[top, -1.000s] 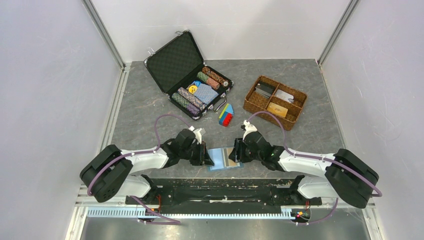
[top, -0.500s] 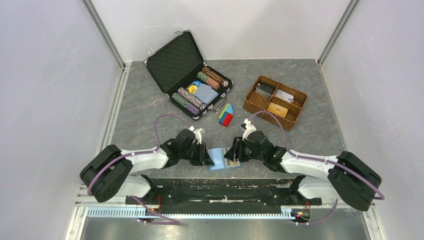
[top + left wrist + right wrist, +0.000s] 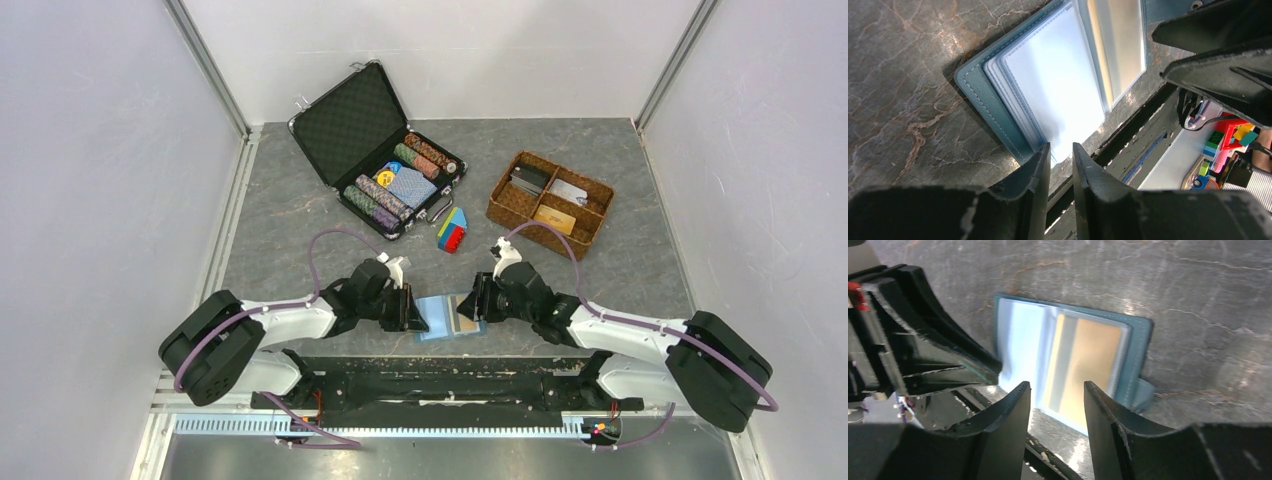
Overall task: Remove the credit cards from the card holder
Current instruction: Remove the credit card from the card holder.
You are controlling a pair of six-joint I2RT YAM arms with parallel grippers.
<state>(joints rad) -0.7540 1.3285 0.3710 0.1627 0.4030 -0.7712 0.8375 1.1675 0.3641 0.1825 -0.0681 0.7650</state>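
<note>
TOP EXTERNAL VIEW
- card holder (image 3: pixel 436 322): light-blue wallet, lying open and flat on the grey marbled table (image 3: pixel 290 210), lower centre of frame, between the two grippers.
- orange-yellow credit card (image 3: pixel 466 318): in the right half of the card holder.
- left gripper (image 3: pixel 416 316): at the holder's left edge; jaw gap not readable from here.
- right gripper (image 3: pixel 476 310): at the holder's right edge.
- black chip case (image 3: pixel 345 125): lid raised, upper centre-left, with rows of chips inside.
- coloured block (image 3: pixel 452 230): just beside the case's lower right corner.
- wicker tray (image 3: pixel 590 218): upper right, with flat items in its compartments.

LEFT WRIST VIEW
- left gripper (image 3: pixel 1060 150): bottom centre. Fingers narrowly parted, nothing between them, tips above the near corner of the holder's clear sleeves.
- card holder (image 3: pixel 973 95): centre. Blue stitched cover, stacked sleeves glaring white, a yellowish band toward the top centre.
- right gripper: dark shape in the upper right.

RIGHT WRIST VIEW
- right gripper (image 3: pixel 1055 390): bottom centre. Jaws widely parted and empty, framing the holder's near edge; contact cannot be told.
- orange-yellow credit card (image 3: pixel 1095 355): inside the right sleeve. A greyish band runs along its left side; whether that is a second card cannot be told.
- card holder (image 3: pixel 1140 335): blue rim visible on the right.
- left gripper: left of frame, fingertip at the holder's left edge.
</note>
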